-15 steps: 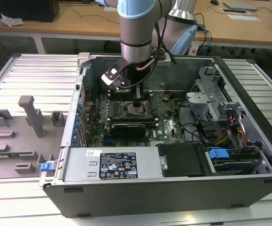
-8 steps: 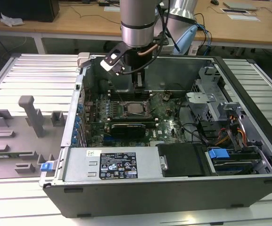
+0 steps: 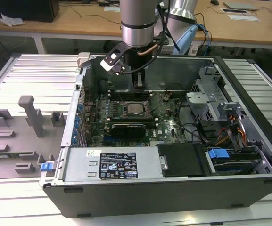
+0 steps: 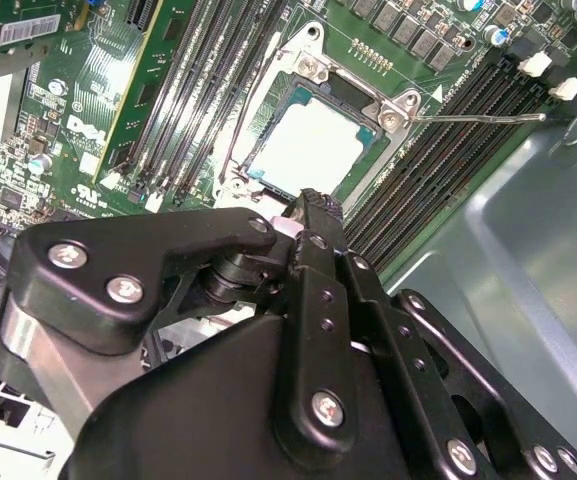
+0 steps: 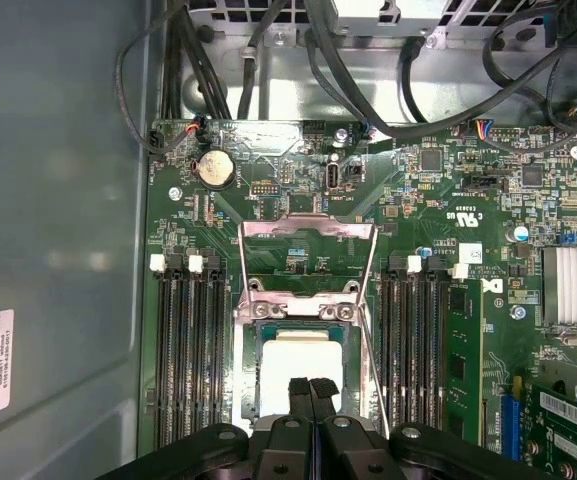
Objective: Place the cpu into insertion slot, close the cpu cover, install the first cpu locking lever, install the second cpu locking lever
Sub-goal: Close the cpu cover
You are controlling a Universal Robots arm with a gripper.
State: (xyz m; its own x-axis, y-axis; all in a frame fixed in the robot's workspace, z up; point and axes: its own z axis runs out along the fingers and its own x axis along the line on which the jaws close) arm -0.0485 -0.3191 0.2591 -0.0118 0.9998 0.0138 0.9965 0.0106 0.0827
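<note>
My end effector (image 5: pixel 310 388) is closed, fingertips together, gripping nothing. The cpu (image 5: pixel 288 365) sits in the insertion slot (image 5: pixel 260 345). In the exterior view, I hang at its 12 o'clock. The cpu cover (image 5: pixel 308 229) is open.

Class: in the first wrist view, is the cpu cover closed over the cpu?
No, the cpu cover lies swung open beside the insertion slot, the cpu bare.
</note>
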